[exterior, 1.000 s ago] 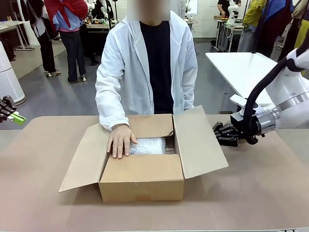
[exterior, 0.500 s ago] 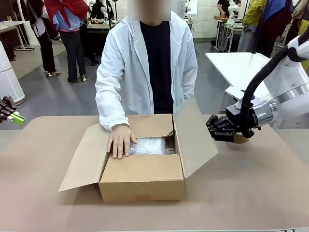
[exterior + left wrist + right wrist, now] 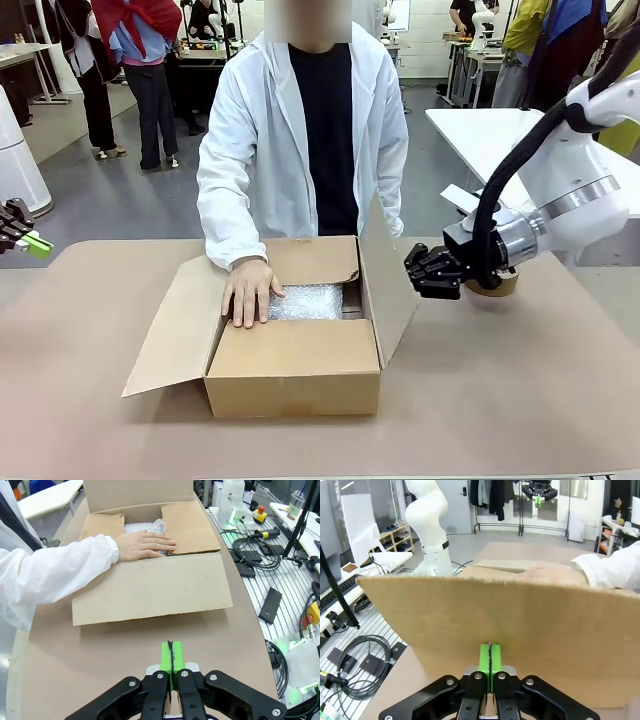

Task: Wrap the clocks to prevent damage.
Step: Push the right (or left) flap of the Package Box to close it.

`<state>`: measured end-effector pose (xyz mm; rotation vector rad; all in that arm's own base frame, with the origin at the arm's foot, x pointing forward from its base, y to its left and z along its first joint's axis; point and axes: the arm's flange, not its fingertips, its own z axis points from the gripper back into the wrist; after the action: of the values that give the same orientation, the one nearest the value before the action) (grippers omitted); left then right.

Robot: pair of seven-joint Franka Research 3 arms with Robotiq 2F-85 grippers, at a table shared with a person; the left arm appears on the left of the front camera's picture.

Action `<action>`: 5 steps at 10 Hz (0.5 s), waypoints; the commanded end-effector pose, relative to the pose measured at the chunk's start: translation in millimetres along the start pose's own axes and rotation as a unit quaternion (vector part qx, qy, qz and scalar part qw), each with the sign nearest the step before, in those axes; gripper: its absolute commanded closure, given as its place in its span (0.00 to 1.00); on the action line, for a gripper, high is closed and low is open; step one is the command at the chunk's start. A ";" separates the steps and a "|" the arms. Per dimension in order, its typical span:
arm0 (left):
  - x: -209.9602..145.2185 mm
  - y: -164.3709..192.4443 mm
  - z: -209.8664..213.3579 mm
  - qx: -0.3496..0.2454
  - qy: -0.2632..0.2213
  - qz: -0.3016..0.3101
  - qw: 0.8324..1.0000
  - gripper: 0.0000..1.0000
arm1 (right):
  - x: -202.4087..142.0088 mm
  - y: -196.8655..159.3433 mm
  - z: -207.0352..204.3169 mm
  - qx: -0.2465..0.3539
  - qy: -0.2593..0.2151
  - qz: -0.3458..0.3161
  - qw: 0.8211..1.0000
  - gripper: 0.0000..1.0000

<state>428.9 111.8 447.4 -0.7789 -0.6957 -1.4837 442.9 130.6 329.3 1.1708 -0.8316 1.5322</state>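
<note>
Bubble-wrapped clocks [image 3: 312, 301] sit partly hidden beneath a hand [image 3: 250, 291].

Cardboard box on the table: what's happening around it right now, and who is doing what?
A person's hand rests flat on the bubble-wrapped clocks inside the open cardboard box. The right gripper, jaws shut, is set against the outer face of the box's right flap, which stands raised, nearly upright. The left gripper, jaws shut and holding nothing, hangs at the left edge of the table. A brown tape roll sits behind the right gripper.
</note>
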 end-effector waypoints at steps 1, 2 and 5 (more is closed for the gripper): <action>1.4 -0.8 1.1 0.002 -0.007 -0.001 1.000 0.99 | 5.0 -19.7 -9.8 -0.016 -0.001 -0.006 1.000 0.99; 1.4 -0.8 1.1 0.002 -0.007 -0.001 1.000 0.99 | 5.7 -27.0 -12.2 -0.020 -0.002 -0.009 1.000 0.99; 1.4 -0.8 1.1 0.002 -0.007 -0.001 1.000 0.99 | 1.5 -50.7 -22.0 -0.024 0.000 -0.028 0.999 0.99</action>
<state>429.0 111.8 447.4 -0.7789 -0.6957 -1.4837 476.4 152.5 325.4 1.1522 -0.8313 1.4986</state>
